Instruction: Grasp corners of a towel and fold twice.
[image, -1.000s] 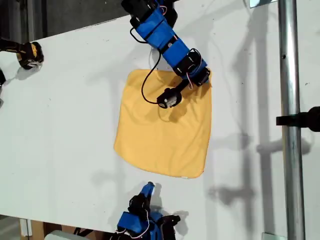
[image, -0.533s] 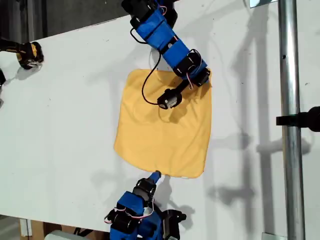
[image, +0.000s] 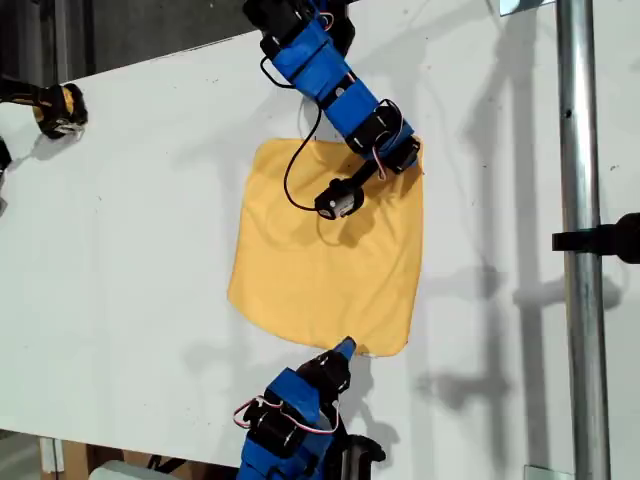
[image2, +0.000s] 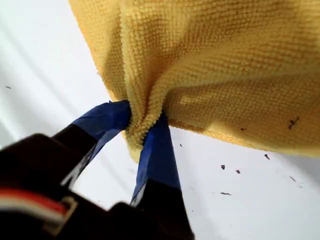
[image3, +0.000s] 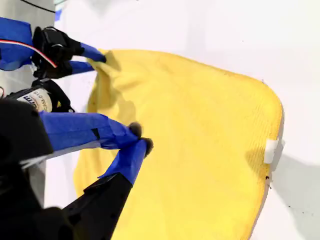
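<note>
One white table here, with the yellow towel spread flat mid-frame in the exterior view. Our first gripper is clamped on its upper-right corner. Our second gripper is pinched closed on nothing at the towel's lower edge.

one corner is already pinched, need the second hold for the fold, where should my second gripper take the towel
Take the free rounded corner at the exterior view's lower right, by the white tag. It shares an edge with the corner my first gripper pinches. The towel lies flat, so my second gripper should probably come in low from the bare table beyond that corner.
</note>
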